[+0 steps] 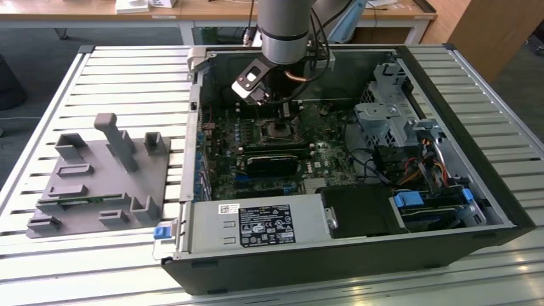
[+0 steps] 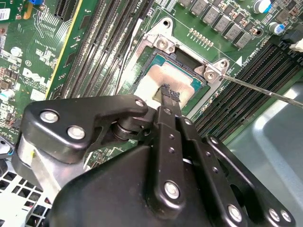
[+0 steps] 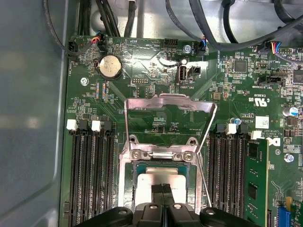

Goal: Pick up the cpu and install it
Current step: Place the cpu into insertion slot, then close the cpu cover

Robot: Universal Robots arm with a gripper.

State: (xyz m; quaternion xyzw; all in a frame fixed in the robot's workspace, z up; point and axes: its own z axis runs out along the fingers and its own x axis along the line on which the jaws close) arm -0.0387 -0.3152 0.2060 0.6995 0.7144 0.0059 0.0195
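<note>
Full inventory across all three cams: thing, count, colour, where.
cpu: 1, silvery-grey, sitting in the open socket
load plate: 1, bare metal, swung open beside the socket
motherboard: 1, green, inside the case
coin battery: 1, silver, on the motherboard
memory sticks: 2, green, one in a slot beside the socket, one on the tray
power supply: 1, grey, in the case
case: 1, black, open, on the table
tray: 1, grey, at the exterior view's left of the case
table: 1, light slatted metal
arm: 1, grey, above the case
gripper: 1, black, fingers together, tips over the cpu
</note>
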